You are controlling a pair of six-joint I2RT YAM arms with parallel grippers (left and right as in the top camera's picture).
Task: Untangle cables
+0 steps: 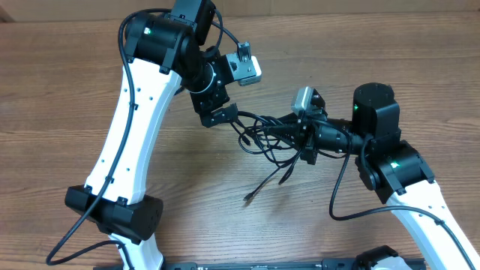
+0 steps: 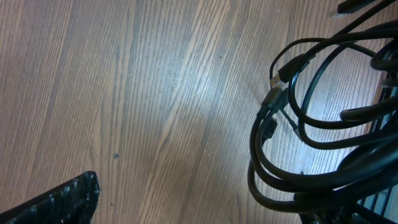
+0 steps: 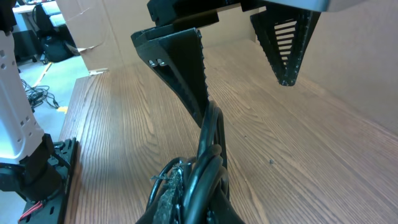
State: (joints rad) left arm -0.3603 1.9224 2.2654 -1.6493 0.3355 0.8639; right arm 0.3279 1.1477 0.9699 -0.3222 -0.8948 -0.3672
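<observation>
The cables [image 1: 270,139] are a tangle of thin black cords at the middle of the wooden table. Two loose plug ends [image 1: 248,196] trail toward the front. My right gripper [image 1: 306,142] comes in from the right and is shut on the bundle's right side. In the right wrist view, the cables [image 3: 211,143] run up out of the gripper [image 3: 199,193]. My left gripper [image 1: 217,116] is at the bundle's left end and stands open. The left wrist view shows its jaws wide apart [image 2: 217,205], with cable loops [image 2: 292,124] lying against the right-hand finger.
The left arm's white link [image 1: 127,120] runs from its base [image 1: 112,214] at front left. The right arm's own thick cable [image 1: 341,195] loops beside its base link [image 1: 397,169]. A cardboard wall [image 1: 337,7] lines the table's back edge.
</observation>
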